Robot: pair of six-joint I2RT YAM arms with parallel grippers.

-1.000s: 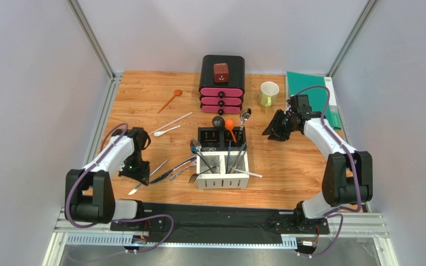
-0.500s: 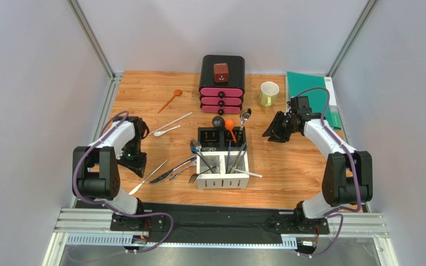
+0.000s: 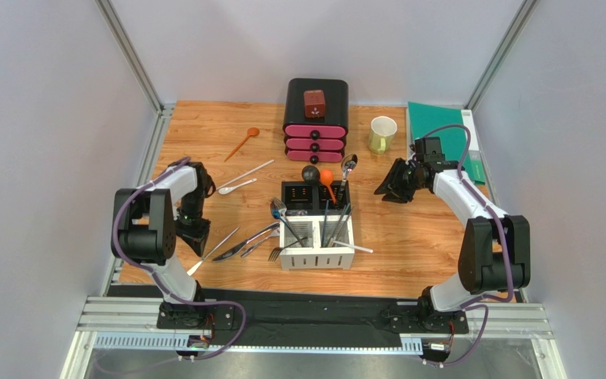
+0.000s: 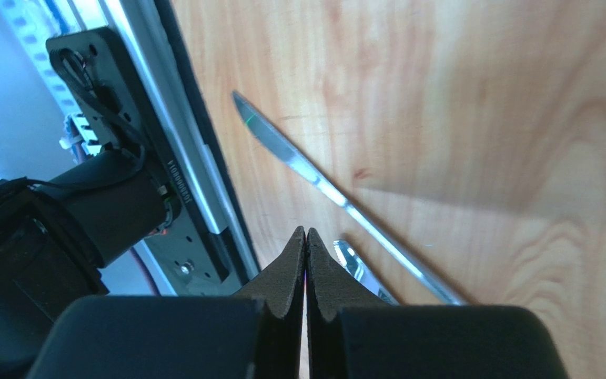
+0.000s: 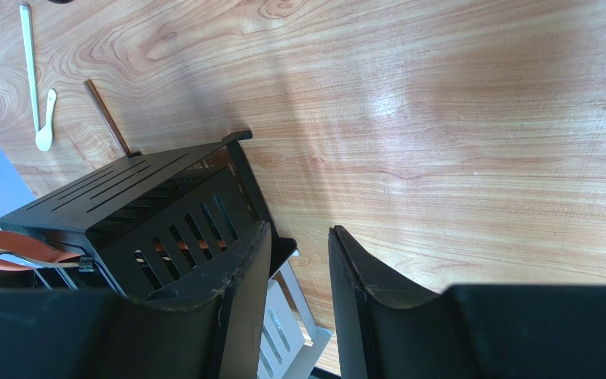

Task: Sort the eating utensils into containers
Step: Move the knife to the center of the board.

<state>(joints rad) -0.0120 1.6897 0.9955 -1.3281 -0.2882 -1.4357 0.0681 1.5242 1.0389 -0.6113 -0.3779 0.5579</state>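
Note:
The caddy (image 3: 316,225) stands mid-table, its white slotted compartments (image 3: 316,254) in front and black ones (image 3: 298,193) behind, with forks, spoons, dark chopsticks and an orange spoon (image 3: 326,178) standing in it. On the wood to its left lie a silver knife (image 3: 213,253), more silver utensils (image 3: 252,239), a white spoon (image 3: 235,186), a white stick (image 3: 244,174) and an orange spoon (image 3: 241,144). My left gripper (image 3: 200,247) is shut and empty, just above the knife (image 4: 338,193). My right gripper (image 3: 382,191) is open and empty, right of the caddy's black wall (image 5: 148,213).
A black-and-pink drawer box (image 3: 316,118) with a red block (image 3: 315,103) on top stands at the back. A pale green mug (image 3: 382,134) and a green mat (image 3: 440,126) are at the back right. The metal frame rail (image 3: 136,181) runs along the table's left edge.
The left arm has shifted away from the left edge, and its shut gripper now points toward the near side over the knife. The right arm has barely moved.

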